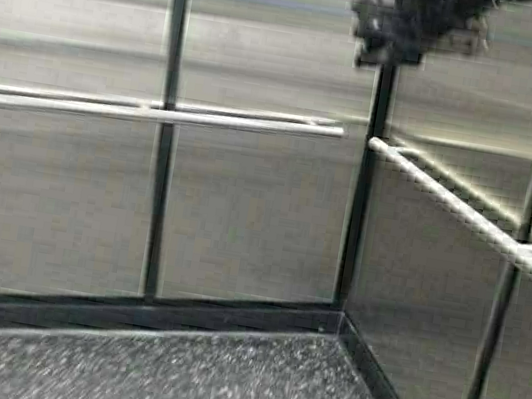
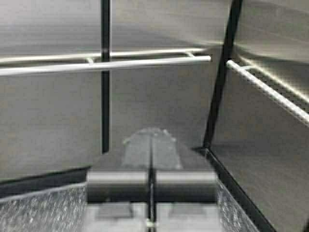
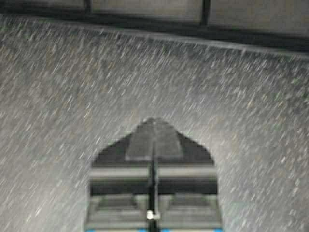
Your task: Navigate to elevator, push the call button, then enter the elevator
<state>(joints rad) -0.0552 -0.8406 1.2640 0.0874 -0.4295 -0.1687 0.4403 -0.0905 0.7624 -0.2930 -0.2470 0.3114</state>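
— What does the elevator (image 1: 251,228) look like from inside?
— Grey steel wall panels split by dark vertical strips, silver handrails (image 1: 158,114) along two walls meeting near the corner, speckled dark floor (image 1: 187,379).

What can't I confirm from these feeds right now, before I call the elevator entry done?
- Elevator doors and call button: in no view; the high view faces only the steel wall panels and handrail.
- Whether the base is fully inside: the high view's lower edge cuts off the speckled floor.
- Black gear at top: blurred and cut by the frame edge.
- Left gripper and right gripper: fingers meet; both arms are cut off in the high view.
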